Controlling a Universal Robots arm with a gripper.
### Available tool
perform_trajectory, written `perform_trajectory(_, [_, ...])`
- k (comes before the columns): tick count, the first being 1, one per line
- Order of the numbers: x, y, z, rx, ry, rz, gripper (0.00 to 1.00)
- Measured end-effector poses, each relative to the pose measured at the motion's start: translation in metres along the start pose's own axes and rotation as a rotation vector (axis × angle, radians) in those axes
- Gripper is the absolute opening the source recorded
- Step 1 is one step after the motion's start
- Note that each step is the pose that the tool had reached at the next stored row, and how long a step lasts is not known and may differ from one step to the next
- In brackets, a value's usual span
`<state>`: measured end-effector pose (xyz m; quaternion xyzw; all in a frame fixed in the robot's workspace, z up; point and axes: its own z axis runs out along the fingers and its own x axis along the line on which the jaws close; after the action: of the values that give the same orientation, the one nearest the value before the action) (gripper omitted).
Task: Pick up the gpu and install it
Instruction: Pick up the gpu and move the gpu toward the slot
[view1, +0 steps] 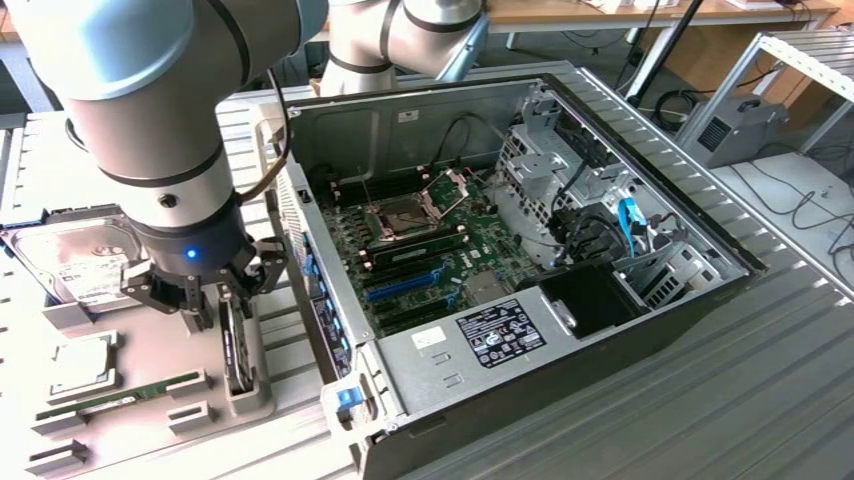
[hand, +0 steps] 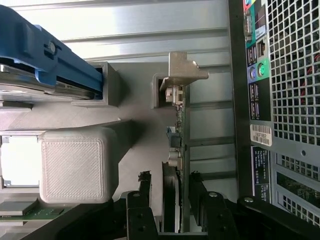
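Note:
The gpu (view1: 238, 352) stands on edge in a grey slotted holder (view1: 247, 400) on the tray to the exterior view's left of the open PC case (view1: 534, 330). In the wrist view the gpu (hand: 181, 145) is seen edge-on, a thin green board with its silver end bracket (hand: 184, 70) at the far end. My gripper (view1: 214, 308) hangs right above the card's middle. It is open, and its black fingers (hand: 145, 179) straddle the card on both sides without closing on it. The gripper (hand: 170, 178) holds nothing.
A silver hard drive (view1: 83, 262) in a blue bracket (hand: 50, 57), a CPU (view1: 83, 365) and a RAM stick (view1: 120, 396) lie on the same grey tray (view1: 147, 440). The case's rear panel (hand: 292, 100) stands close beside the card. The motherboard (view1: 420, 250) lies exposed inside the case.

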<state>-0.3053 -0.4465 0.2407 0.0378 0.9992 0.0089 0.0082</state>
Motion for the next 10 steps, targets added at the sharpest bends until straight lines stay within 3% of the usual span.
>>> perform_trajectory(7, [0.0, 0.0, 0.0003, 0.0, 0.0, 0.0, 0.44])
perform_trajectory(8, [0.0, 0.0, 0.0003, 0.0, -0.0001, 0.0, 0.42])
perform_trajectory(10, [0.0, 0.0, 0.0003, 0.0, -0.0001, 0.0, 0.29])
